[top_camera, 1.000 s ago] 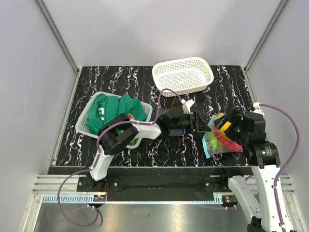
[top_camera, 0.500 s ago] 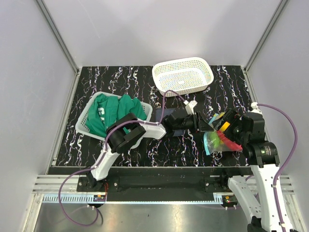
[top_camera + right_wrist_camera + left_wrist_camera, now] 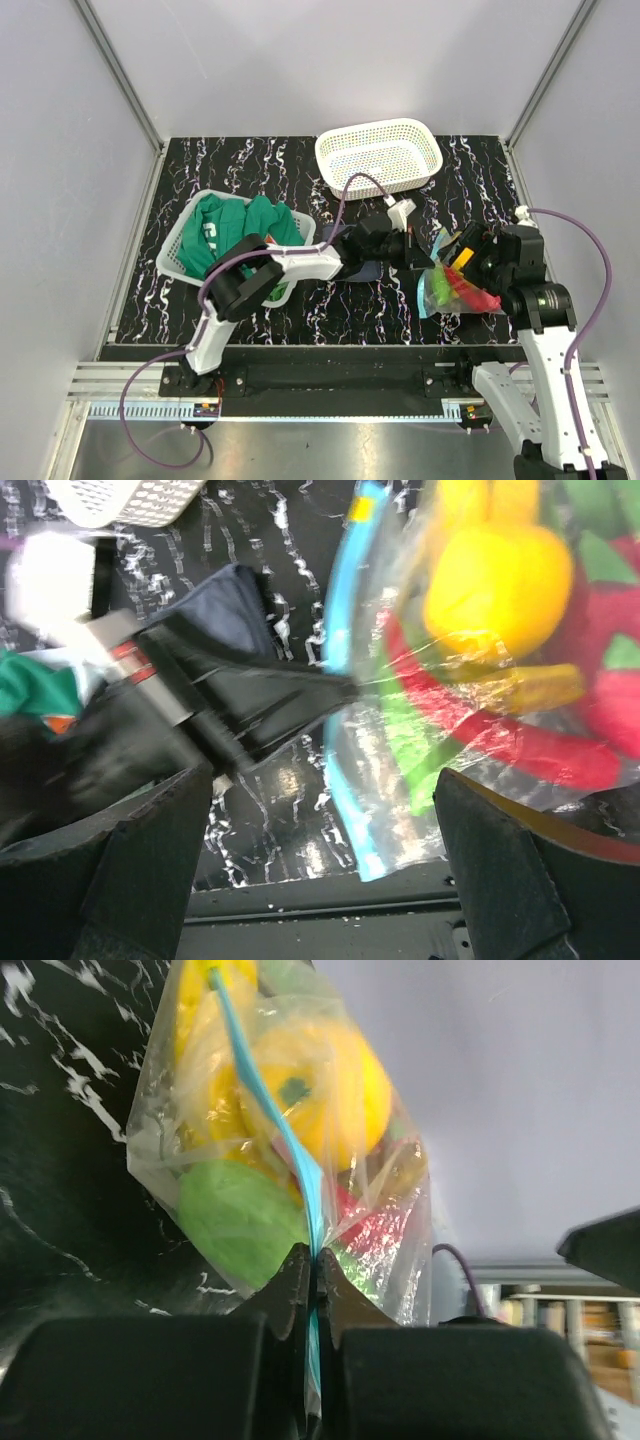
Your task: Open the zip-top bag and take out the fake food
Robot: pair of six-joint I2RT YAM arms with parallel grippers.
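Observation:
The zip-top bag (image 3: 447, 290) lies at the table's right front, clear plastic with a teal zip strip (image 3: 262, 1090). Inside it I see the fake food: a yellow piece (image 3: 325, 1085), a green piece (image 3: 235, 1215) and a red chili (image 3: 525, 752). My left gripper (image 3: 418, 252) reaches in from the left, and its jaws are shut on the zip strip at the bag's mouth (image 3: 313, 1265). In the right wrist view those black fingers (image 3: 275, 695) pinch the bag's edge. My right gripper (image 3: 470, 262) hovers over the bag, wide open (image 3: 320, 880), with the bag (image 3: 420, 780) below and nothing between its fingers.
A white mesh basket (image 3: 380, 158) stands at the back. A second basket (image 3: 178, 262) with green clothing (image 3: 245, 225) sits at the left. A dark blue folded cloth (image 3: 368, 272) lies under my left arm. The table's front edge runs just below the bag.
My left gripper has shut on the zip strip at the bag's mouth. The bag's left edge has lifted slightly. The right gripper stays open over the bag.

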